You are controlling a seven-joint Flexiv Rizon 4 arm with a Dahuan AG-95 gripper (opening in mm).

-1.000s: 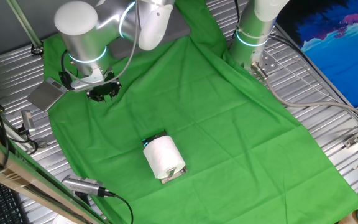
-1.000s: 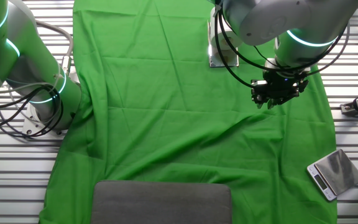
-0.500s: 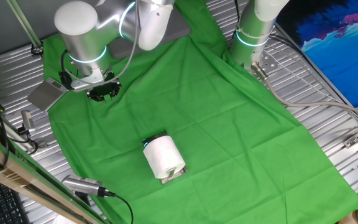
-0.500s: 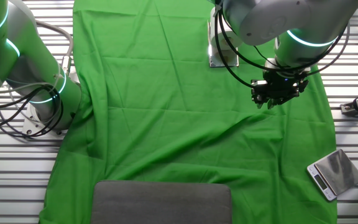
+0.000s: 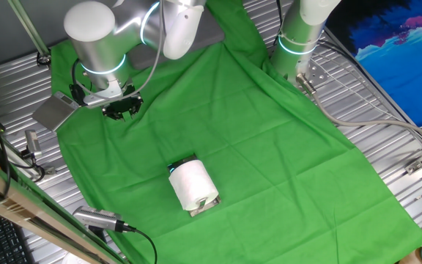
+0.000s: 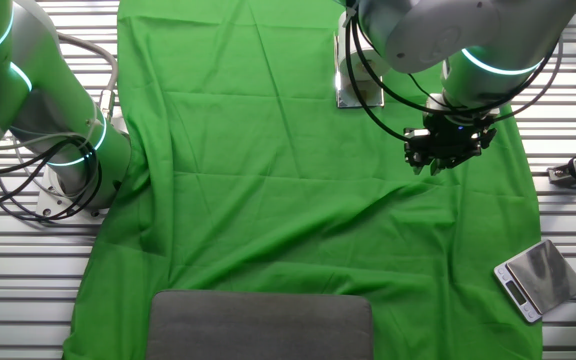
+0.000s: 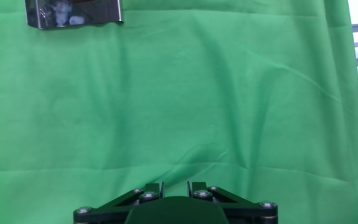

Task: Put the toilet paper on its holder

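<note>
I see the toilet paper [image 5: 191, 184] seated on its holder [image 5: 205, 207] on the green cloth [image 5: 269, 147], end effector [image 5: 121, 108] well apart, finger state indeterminate.

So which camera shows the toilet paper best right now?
One fixed view: the toilet paper is whole and unobstructed, lying on the chrome holder. The other fixed view shows only the holder's plate, no roll visible. The hand view catches just the shiny plate.
</note>
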